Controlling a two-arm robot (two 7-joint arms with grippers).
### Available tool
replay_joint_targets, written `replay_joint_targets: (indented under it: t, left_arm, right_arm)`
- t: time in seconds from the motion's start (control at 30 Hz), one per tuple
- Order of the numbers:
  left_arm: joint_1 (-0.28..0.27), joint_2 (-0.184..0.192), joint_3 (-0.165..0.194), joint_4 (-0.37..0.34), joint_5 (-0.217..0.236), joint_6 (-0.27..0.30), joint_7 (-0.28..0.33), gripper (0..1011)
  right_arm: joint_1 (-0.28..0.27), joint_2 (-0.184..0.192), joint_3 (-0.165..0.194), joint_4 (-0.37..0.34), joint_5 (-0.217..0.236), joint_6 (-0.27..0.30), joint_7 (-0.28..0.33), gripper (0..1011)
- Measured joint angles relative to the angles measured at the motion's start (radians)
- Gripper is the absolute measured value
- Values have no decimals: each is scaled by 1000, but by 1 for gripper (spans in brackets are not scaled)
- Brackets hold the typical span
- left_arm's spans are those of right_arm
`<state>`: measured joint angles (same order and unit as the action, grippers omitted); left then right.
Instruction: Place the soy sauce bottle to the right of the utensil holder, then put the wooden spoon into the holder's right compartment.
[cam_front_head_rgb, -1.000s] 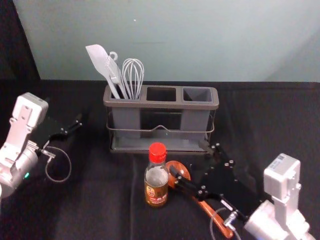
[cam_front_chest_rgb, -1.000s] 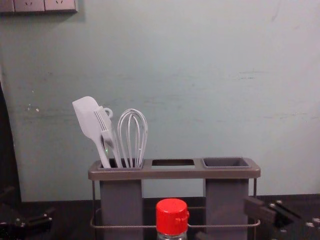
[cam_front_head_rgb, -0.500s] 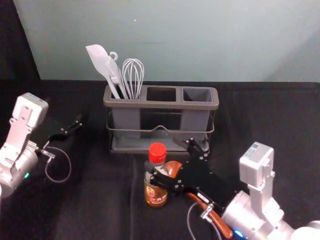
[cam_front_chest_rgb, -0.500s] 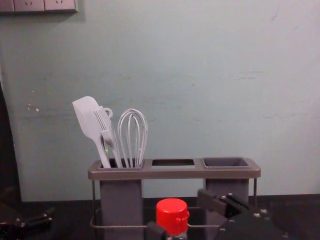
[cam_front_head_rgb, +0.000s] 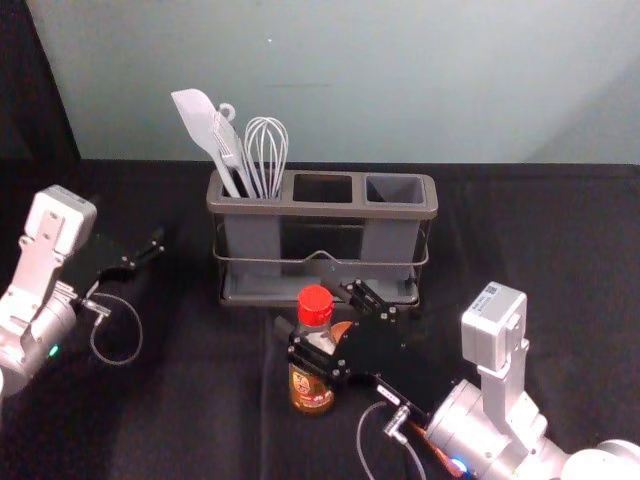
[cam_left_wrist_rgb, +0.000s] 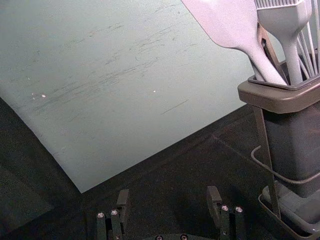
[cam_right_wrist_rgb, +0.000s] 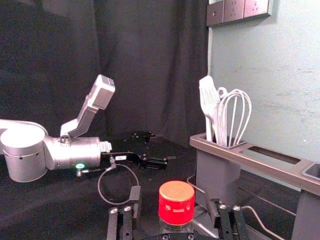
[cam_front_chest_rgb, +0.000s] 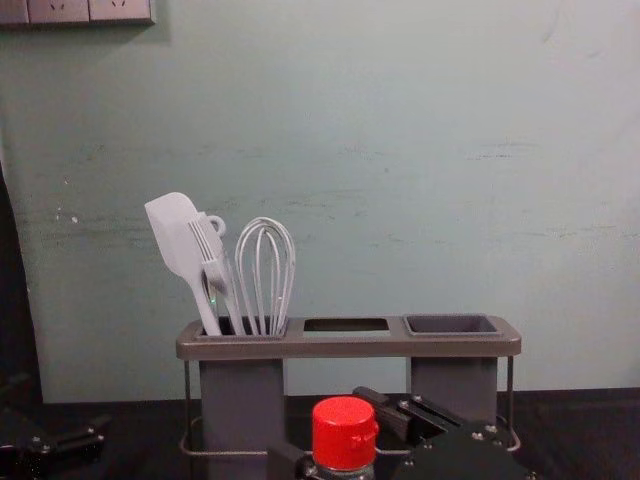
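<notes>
My right gripper (cam_front_head_rgb: 308, 305) is around the soy sauce bottle (cam_front_head_rgb: 312, 385), its open fingers on either side of the neck below the red cap. In the right wrist view, the bottle's red cap (cam_right_wrist_rgb: 176, 202) stands between the spread fingers of the right gripper (cam_right_wrist_rgb: 175, 205), with gaps at both sides. The wooden spoon (cam_front_head_rgb: 341, 330) lies behind and under the right gripper, mostly hidden by it. The utensil holder (cam_front_head_rgb: 322, 210) stands behind the bottle; its right compartment (cam_front_head_rgb: 395, 188) is empty. My left gripper (cam_front_head_rgb: 160, 245) is parked at the left, open in its own wrist view (cam_left_wrist_rgb: 169, 200).
A white spatula (cam_front_head_rgb: 196, 118), a brush and a whisk (cam_front_head_rgb: 267, 150) stand in the holder's left compartment. The pale wall (cam_front_chest_rgb: 350, 150) rises behind the black-covered table (cam_front_head_rgb: 540, 250).
My right gripper has moved left from beside the spoon to around the bottle's neck, covering more of the spoon. The bottle and the left arm have stayed still.
</notes>
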<state>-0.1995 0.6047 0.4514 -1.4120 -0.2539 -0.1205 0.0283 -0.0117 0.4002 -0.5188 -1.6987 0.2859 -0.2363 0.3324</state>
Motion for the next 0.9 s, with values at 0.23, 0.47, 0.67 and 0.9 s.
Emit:
replay_joint_targets:
  t: [0.23, 0.47, 0.67, 0.9]
  left_arm:
    - [0, 0, 0, 0, 0, 0, 0, 1000]
    - [0, 0, 0, 0, 0, 0, 0, 1000]
    - [0, 0, 0, 0, 0, 0, 0, 1000]
    - [0, 0, 0, 0, 0, 0, 0, 1000]
  right_arm:
    - [-9, -11, 11, -1, -9, 7, 9, 627]
    - [-21, -20, 27, -8, -18, 11, 23, 396]
    - [-38, -25, 42, -26, -19, 11, 31, 382]
    - [-76, -22, 76, -81, -16, -1, 41, 382]
